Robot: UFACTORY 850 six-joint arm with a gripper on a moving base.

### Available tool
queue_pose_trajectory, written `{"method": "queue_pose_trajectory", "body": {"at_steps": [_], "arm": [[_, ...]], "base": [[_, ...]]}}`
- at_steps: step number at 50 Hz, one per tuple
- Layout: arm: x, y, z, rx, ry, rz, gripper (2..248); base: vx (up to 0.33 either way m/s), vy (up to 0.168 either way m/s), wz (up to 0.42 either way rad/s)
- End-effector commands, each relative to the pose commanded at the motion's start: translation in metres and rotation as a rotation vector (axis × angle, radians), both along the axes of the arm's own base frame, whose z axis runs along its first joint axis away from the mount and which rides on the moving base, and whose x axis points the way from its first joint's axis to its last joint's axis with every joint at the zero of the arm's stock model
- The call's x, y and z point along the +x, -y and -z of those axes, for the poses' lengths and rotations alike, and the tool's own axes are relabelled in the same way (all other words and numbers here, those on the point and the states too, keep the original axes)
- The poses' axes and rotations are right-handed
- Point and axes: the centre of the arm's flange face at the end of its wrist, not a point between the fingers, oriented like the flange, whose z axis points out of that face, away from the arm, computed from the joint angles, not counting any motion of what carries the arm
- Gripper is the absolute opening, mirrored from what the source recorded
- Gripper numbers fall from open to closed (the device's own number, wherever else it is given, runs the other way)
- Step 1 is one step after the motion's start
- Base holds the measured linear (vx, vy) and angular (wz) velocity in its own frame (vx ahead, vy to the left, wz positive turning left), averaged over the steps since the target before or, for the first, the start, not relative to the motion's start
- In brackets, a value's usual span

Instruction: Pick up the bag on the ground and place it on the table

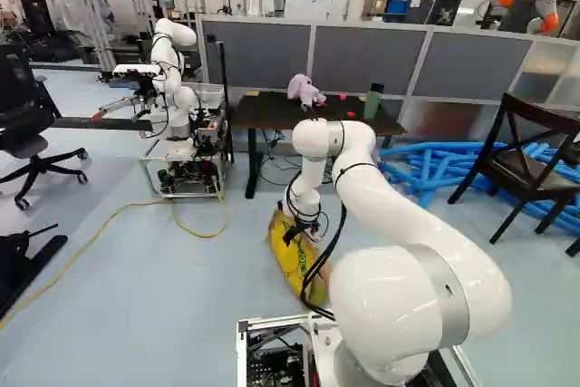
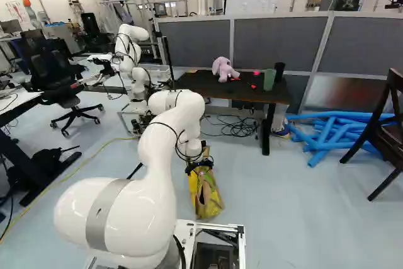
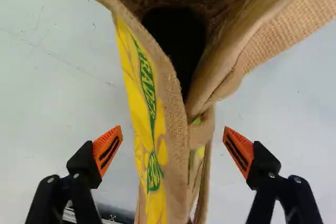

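My gripper [image 1: 303,229] is down at the yellow and brown bag [image 1: 296,260], which stands on the floor just ahead of the base. In the right base view the bag [image 2: 204,194] shows below the wrist. Seen from the wrist, the gripper [image 3: 173,148] is open, one orange pad on either side of the bag's folded fabric [image 3: 176,129], with gaps at both sides. The bag's dark opening lies ahead of the fingers. The dark table [image 2: 277,96] stands farther off, beyond the bag.
On the table are a pink plush toy [image 2: 223,68], a green cup [image 2: 269,79] and a black cup. Another robot [image 1: 172,88] stands left of the table. Blue tubes [image 2: 327,131] and a dark chair [image 1: 526,165] are to the right; cables lie under the table.
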Motion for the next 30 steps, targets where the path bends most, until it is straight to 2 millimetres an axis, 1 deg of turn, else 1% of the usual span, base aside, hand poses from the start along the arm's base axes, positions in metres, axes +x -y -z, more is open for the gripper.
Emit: {"method": "queue_pose_trajectory", "body": {"at_steps": [5,12,13,17,18,22,23,27,28,30], "arm": [[-0.0001,0.0,0.0051,0.0,0.0,0.0,247],[-0.0001,0.0,0.007,0.0,0.0,0.0,247],[-0.0001,0.0,0.0071,0.0,0.0,0.0,237],[-0.0001,0.0,0.0074,0.0,0.0,0.0,237],[-0.0001,0.0,0.0074,0.0,0.0,0.0,200],[-0.0001,0.0,0.0074,0.0,0.0,0.0,200],[-0.0001,0.0,0.0074,0.0,0.0,0.0,162],[-0.0001,0.0,0.0074,0.0,0.0,0.0,162],[-0.0001,0.0,0.0074,0.0,0.0,0.0,125],[-0.0001,0.0,0.0074,0.0,0.0,0.0,125]], "base": [[0.0,0.0,0.0],[0.0,0.0,0.0],[0.0,0.0,0.0],[0.0,0.0,0.0],[0.0,0.0,0.0],[0.0,0.0,0.0],[0.0,0.0,0.0],[0.0,0.0,0.0],[0.0,0.0,0.0],[0.0,0.0,0.0]]}}
